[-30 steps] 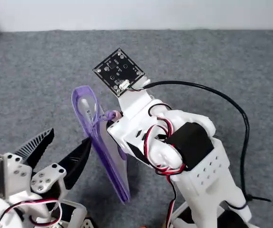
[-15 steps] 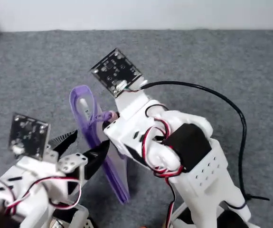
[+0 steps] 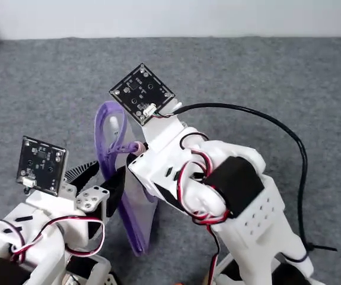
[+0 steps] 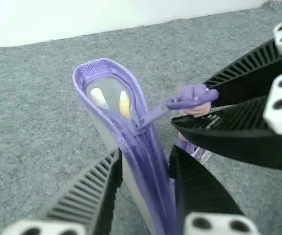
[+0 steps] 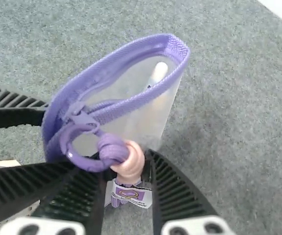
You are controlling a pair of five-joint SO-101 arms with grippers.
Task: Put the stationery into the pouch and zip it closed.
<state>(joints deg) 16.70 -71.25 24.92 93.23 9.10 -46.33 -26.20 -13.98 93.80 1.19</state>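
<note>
The pouch is between the fingers of the closing left end effector, its zip pull is pinched by the right end effector, and stationery is held inside

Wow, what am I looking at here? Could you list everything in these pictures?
pouch: one, purple with clear sides, on edge between both tools, zip partly open
zip pull: one, purple cord with pink bead, in the right tool
stationery: two tips seen, white and yellow, inside the pouch
table: one, grey, under everything
cable: one, black, arcing over the table
left tool: one, black, closing on the pouch
right tool: one, black, closed on the zip pull
</note>
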